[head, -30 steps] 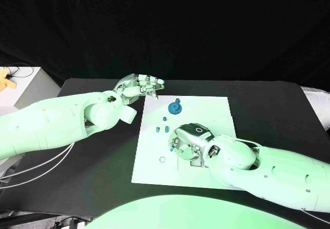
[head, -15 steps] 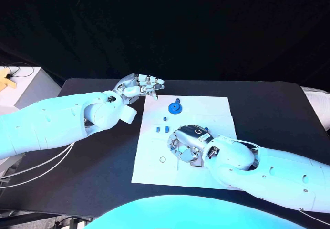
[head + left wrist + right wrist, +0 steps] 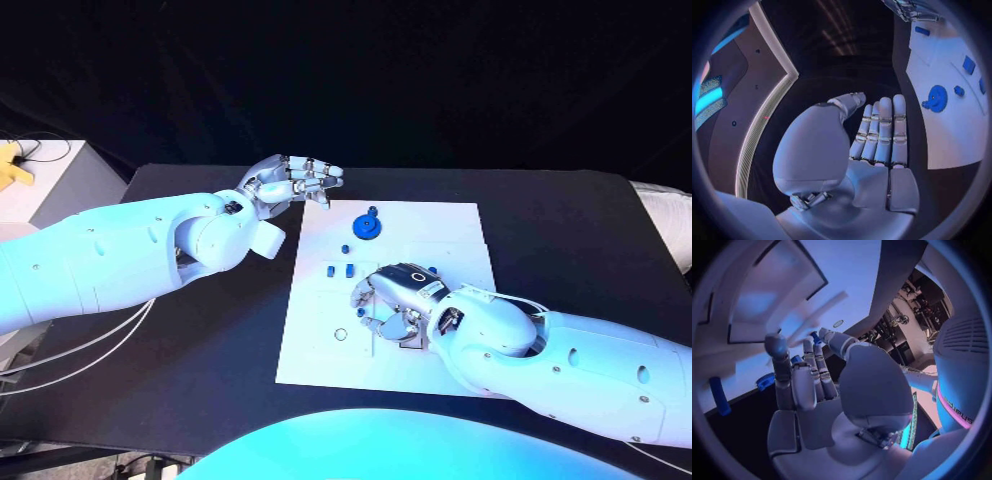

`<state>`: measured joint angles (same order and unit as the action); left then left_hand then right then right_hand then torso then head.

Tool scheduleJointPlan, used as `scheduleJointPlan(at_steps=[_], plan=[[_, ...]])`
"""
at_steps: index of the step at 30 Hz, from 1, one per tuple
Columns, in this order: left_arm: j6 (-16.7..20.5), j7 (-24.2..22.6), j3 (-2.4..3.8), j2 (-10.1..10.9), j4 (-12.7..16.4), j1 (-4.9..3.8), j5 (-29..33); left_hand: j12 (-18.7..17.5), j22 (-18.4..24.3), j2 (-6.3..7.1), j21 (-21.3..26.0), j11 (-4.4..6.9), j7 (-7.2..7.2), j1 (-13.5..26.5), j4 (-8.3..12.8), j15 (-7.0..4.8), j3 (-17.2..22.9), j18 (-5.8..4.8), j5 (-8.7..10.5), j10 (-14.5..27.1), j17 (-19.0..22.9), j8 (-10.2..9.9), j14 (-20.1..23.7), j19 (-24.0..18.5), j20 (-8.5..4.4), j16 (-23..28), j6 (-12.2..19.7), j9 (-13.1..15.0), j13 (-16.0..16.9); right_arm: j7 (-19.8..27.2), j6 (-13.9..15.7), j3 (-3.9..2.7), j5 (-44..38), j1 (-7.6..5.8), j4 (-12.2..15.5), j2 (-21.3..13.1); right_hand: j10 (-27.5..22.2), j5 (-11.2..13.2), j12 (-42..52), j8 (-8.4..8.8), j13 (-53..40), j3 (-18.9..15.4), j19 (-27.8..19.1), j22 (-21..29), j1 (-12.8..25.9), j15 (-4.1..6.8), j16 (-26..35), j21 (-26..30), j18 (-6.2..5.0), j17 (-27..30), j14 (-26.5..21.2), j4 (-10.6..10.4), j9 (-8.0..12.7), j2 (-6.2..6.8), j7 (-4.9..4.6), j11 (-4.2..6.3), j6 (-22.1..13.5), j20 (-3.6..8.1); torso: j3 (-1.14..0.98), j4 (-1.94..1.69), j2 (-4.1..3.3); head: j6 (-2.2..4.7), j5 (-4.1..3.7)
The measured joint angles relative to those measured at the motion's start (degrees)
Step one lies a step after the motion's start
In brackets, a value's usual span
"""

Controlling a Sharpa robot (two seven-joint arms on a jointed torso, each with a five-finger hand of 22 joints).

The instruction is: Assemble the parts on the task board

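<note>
The matte black surface [image 3: 577, 230] carries the flat white rectangular task board [image 3: 433, 225] at its middle, smooth and plate-like, with shallow outlined recesses and a small ring-shaped hole near its left edge.

The assembly looks to be at an early stage: most of the small blue plastic parts still lie loose on the plate, not seated.

The left silver metal hand [image 3: 293, 180] hovers just beyond the board's far-left corner, fingers straight and close together, holding nothing.

The right silver hand [image 3: 392, 300] is curled low over the board's middle near a recess; in the right wrist view a small blue piece [image 3: 796, 359] shows among its fingertips, though whether the hand has a grip on it is hard to make out.

The round blue disc with a small lug [image 3: 366, 226] lies on the far part of the board, well apart from either hand.

Three short blue pegs [image 3: 340, 269] lie between disc and right hand.
</note>
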<state>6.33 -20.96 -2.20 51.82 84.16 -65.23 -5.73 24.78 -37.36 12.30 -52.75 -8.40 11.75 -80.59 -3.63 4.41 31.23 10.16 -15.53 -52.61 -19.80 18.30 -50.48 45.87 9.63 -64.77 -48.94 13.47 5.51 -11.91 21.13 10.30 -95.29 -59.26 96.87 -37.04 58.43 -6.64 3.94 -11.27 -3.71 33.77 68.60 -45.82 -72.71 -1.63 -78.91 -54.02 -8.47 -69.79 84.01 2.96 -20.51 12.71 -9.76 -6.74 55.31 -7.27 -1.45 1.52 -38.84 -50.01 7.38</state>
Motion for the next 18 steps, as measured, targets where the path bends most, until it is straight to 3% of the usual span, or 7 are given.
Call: scheduleJointPlan(at_steps=[1, 4, 7, 10, 12, 15, 18], plan=[[0.0, 0.01, 0.0, 0.01, 0.0, 0.0, 0.0, 0.0, 0.0, 0.0, 0.0, 0.0, 0.0, 0.0, 0.0, 0.0, 0.0, 0.0, 0.0, 0.0, 0.0, 0.0, 0.0, 0.0, 0.0, 0.0, 0.0, 0.0, 0.0, 0.0, 0.21, 0.02, 0.11, 0.01, -0.03, -0.05, -1.72, 0.0, 0.06, 0.47, -0.02, -0.85, -1.42, 2.33, -0.28, -0.2, 0.82, 2.12, -0.31, 1.42, -0.18, -0.01, 0.18, 0.16, -0.12, -0.28, -0.98, -0.18, 0.0, 0.01, 0.0, 0.0, -0.01], [0.0, 0.07, 0.0, 0.02, -0.02, 0.0, 0.0, 0.0, 0.0, 0.0, 0.0, 0.0, 0.0, 0.0, 0.0, 0.0, 0.0, 0.0, 0.0, 0.0, 0.0, 0.0, 0.0, 0.0, 0.0, 0.0, 0.0, 0.0, 0.0, 0.08, 1.2, -0.07, 0.38, -0.05, 0.03, -0.23, -6.53, 0.0, 1.99, 1.91, -0.48, -6.02, -5.12, 7.49, -3.16, -1.02, 2.53, 7.7, -2.83, 4.8, -2.05, -0.77, 0.85, -0.86, -0.43, -1.0, -3.5, -0.76, -0.01, 0.02, 0.01, 0.0, -0.09], [-0.01, 0.12, 0.0, 0.04, -0.03, 0.0, 0.0, 0.0, -0.06, 0.0, 0.0, 0.0, 0.0, 0.0, 0.21, 0.0, -0.01, 0.0, 0.0, 0.0, 0.05, 0.0, 0.0, 0.0, 0.0, 0.0, 0.0, 0.0, 0.0, 0.13, 2.05, -0.04, 0.71, -0.04, 0.26, -0.58, -9.46, -0.72, 4.98, 2.81, -0.88, -10.98, -5.82, 9.08, -5.61, -1.53, 2.55, 9.13, -2.6, 5.86, -2.54, -2.42, 1.22, -1.4, -0.03, -1.26, -4.36, -1.43, -0.02, 0.02, 0.01, 0.0, -0.15], [-0.02, 0.16, 0.0, 0.07, -0.07, 0.0, 0.0, 0.0, -0.09, 0.0, 0.0, 0.0, 0.0, 0.0, 0.33, 0.0, 0.0, 0.0, 0.0, 0.0, 0.06, 0.0, 0.0, 0.0, 0.0, 0.0, 0.0, 0.0, -0.06, 0.26, 2.82, 0.02, 1.13, 0.01, 1.06, -1.5, -11.63, -5.28, 9.34, 3.41, -1.34, -20.26, -5.6, 9.07, -8.78, -1.53, 1.67, 9.64, -3.15, 5.78, -2.55, -6.37, 1.45, -1.71, 0.45, -1.3, -4.85, -1.24, -0.02, 0.02, 0.01, 0.0, -0.16], [-0.03, 0.19, 0.0, 0.1, -0.13, 0.0, 0.0, 0.0, -0.08, 0.0, 0.0, 0.0, 0.0, 0.0, 0.33, 0.0, 0.0, 0.0, 0.0, 0.0, 0.06, 0.0, 0.0, 0.0, 0.0, 0.0, 0.0, 0.01, -0.06, 0.35, 3.23, 0.02, 1.43, -0.08, 1.75, -2.36, -12.19, -6.02, 11.35, 3.41, -1.43, -23.57, -4.18, 7.76, -10.51, -1.54, 1.27, 9.26, -0.7, 5.68, -2.55, -8.77, 1.45, -1.77, 0.45, -1.15, -4.84, -1.51, -0.02, 0.01, 0.01, 0.0, -0.16], [-0.04, 0.21, 0.0, 0.18, -0.24, 0.0, 0.0, 0.0, -0.08, 0.0, 0.0, 0.0, 0.0, 0.0, 0.33, 0.0, 0.0, 0.0, 0.0, 0.0, 0.06, 0.0, 0.0, 0.0, 0.0, 0.0, 0.0, 0.01, -0.06, 0.43, 3.9, -0.06, 2.2, -0.78, 2.87, -4.56, -11.76, -6.22, 14.31, 3.41, -1.72, -25.45, -2.02, 5.17, -12.06, -0.9, -0.1, 6.78, -0.87, 4.02, -1.48, -11.24, 1.45, -2.18, 0.48, -0.69, -4.13, -1.02, -0.02, 0.01, 0.03, 0.0, -0.21], [-0.04, 0.23, 0.0, 0.22, -0.3, 0.0, 0.0, 0.0, -0.08, 0.0, 0.0, 0.0, 0.0, 0.0, 0.33, 0.0, 0.0, 0.0, 0.0, -0.01, 0.06, 0.0, 0.0, 0.0, 0.0, 0.0, 0.0, 0.01, -0.06, 0.68, 4.69, -0.27, 3.87, -2.14, 4.4, -7.01, -7.88, -6.22, 17.55, 3.04, -2.05, -23.94, 1.73, -0.4, -13.11, -0.06, -2.02, 1.72, -0.88, 0.87, -0.25, -12.54, 1.4, -2.92, -0.02, 0.09, -2.21, -0.24, -0.01, 0.01, 0.04, 0.0, -0.36]])
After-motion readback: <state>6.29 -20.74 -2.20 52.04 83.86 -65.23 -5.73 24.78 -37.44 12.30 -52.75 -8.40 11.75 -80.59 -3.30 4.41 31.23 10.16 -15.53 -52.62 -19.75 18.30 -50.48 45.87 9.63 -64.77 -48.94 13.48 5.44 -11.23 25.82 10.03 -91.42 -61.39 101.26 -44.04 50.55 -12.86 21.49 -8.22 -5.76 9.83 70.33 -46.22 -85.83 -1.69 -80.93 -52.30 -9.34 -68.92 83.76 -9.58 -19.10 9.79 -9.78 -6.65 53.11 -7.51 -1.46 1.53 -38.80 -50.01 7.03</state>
